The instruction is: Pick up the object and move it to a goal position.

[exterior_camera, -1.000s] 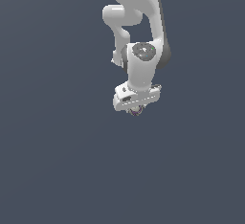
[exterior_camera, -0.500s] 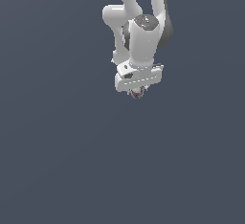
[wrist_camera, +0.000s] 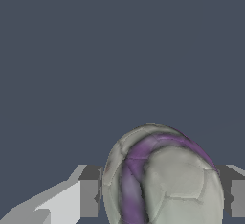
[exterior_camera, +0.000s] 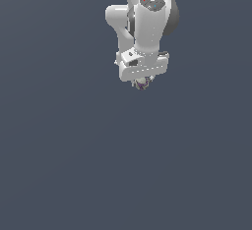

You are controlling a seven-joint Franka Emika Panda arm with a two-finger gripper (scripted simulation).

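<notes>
The object is a small pale grey-beige ball point(exterior_camera: 142, 83) with purple streaks. In the exterior view only its lower part shows, under the white gripper point(exterior_camera: 142, 83). In the wrist view the ball point(wrist_camera: 165, 177) fills the space between the two fingers point(wrist_camera: 89, 196), which press on it from both sides. The gripper is shut on the ball and holds it in the air above the dark grey floor. The white arm point(exterior_camera: 147, 22) hangs down from the top of the exterior view.
A plain dark grey floor point(exterior_camera: 74, 165) fills both views. No other object and no goal marker shows.
The arm has risen with the ball held in the gripper and has shifted slightly toward the exterior view's right. The wrist has turned a little.
</notes>
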